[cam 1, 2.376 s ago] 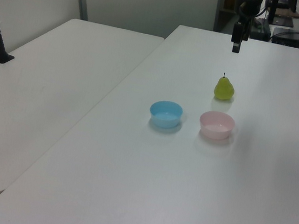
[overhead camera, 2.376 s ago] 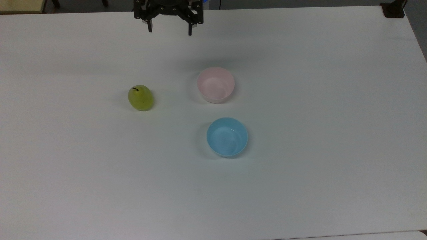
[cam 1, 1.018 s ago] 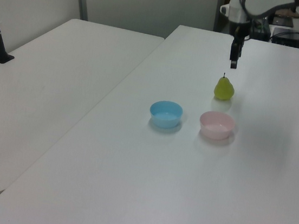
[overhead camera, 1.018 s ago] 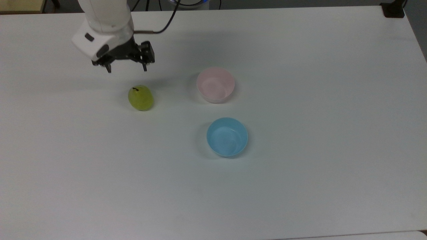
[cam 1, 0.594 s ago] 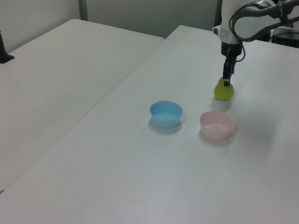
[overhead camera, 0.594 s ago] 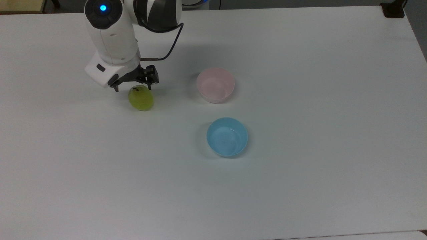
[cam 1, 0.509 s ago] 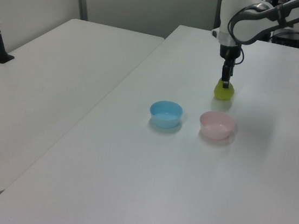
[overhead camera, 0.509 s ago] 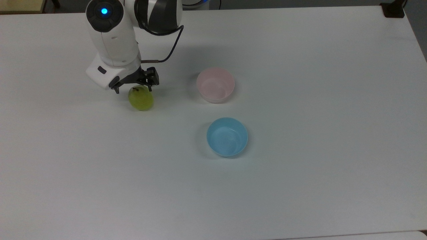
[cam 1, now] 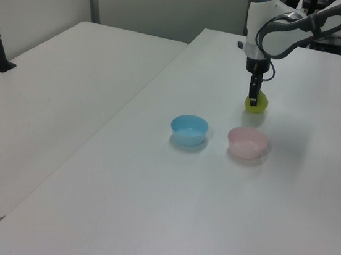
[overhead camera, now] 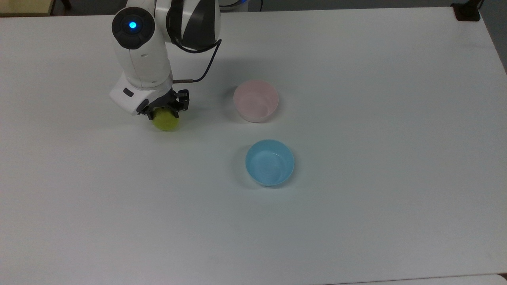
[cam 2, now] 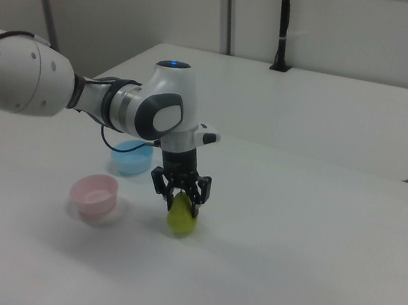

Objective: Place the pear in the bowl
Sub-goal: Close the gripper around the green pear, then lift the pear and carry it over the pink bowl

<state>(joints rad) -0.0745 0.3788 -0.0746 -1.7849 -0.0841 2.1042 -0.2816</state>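
The yellow-green pear (overhead camera: 166, 124) (cam 1: 259, 105) (cam 2: 182, 221) stands on the white table, at the top view's left. My gripper (overhead camera: 163, 115) (cam 1: 253, 100) (cam 2: 182, 204) has come down over it from above. The fingers are closing and straddle the pear's upper part, one on each side; the stem is hidden between them. The pale pink bowl (overhead camera: 256, 101) (cam 1: 247, 142) (cam 2: 95, 193) is empty and sits to the top view's right of the pear, about two bowl widths away.
A light blue bowl (overhead camera: 269, 162) (cam 1: 189, 130) (cam 2: 131, 158) stands empty just below the pink one in the top view. A second white table (cam 1: 56, 95) adjoins at the left view's left. A black post (cam 2: 282, 27) rises at the far table edge.
The arm swung from the table's far edge over to the pear and lowered. The open fingers dropped from the stem down around the pear's top and are now closing.
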